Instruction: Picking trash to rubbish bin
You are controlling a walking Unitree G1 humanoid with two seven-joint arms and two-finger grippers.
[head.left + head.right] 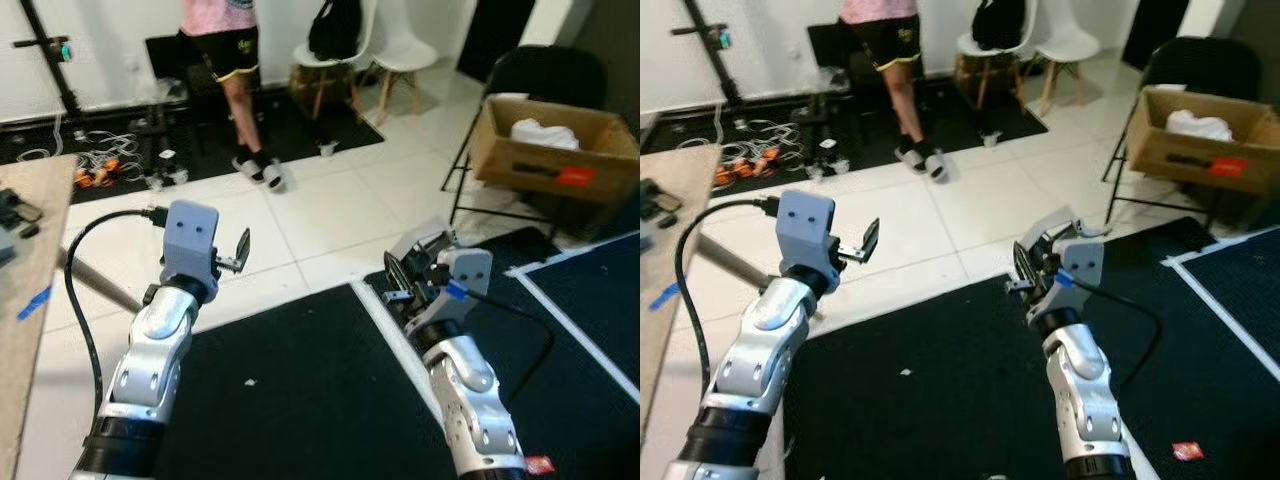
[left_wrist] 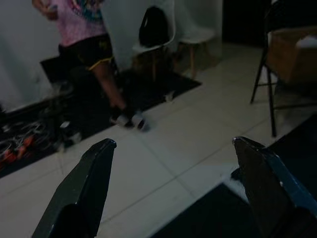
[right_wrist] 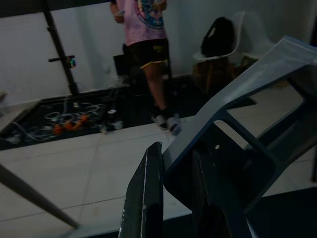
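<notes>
A black mat (image 1: 300, 400) covers the floor beneath both arms, with white tile beyond it. A person (image 1: 232, 60) stands at the far edge of the tile beside white chairs (image 1: 385, 50). A cardboard box (image 1: 555, 145) sits on a folding chair. The left gripper (image 2: 173, 163) hangs with jaws wide open, empty. The right gripper (image 3: 171, 173) has its jaws clamped on a grey plastic piece of trash (image 3: 237, 134), held above the mat's edge.

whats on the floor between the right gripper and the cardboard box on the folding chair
In the right eye view, between the right gripper and the cardboard box lies bare white tile, crossed by the black folding chair's thin legs.
</notes>
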